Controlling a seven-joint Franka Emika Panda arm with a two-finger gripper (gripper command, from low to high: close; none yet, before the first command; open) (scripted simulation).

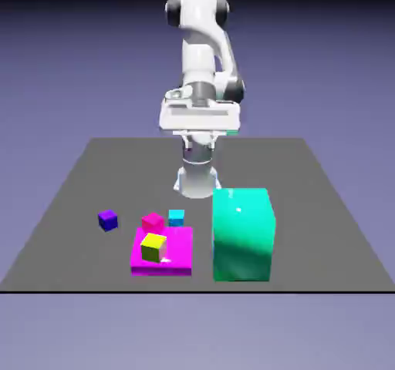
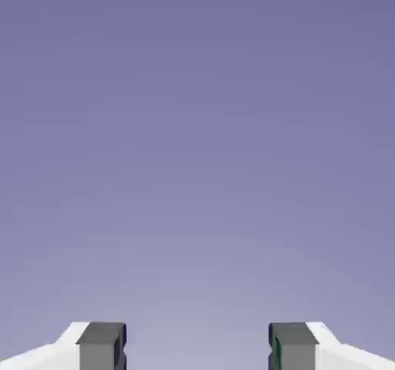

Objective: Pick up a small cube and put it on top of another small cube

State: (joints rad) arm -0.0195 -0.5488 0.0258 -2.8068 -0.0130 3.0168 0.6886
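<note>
Tiny cyan-blue cube sits on the dark grey desk just behind the flat magenta slab, beside a small pink cube and left of the big teal block in the exterior view. On the slab rests the tiny yellow cube; a dark blue-purple cube lies apart. Raised high, the claw is spread wide, holding nothing.

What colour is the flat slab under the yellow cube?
Magenta. The slab shows best in the exterior view.
</note>
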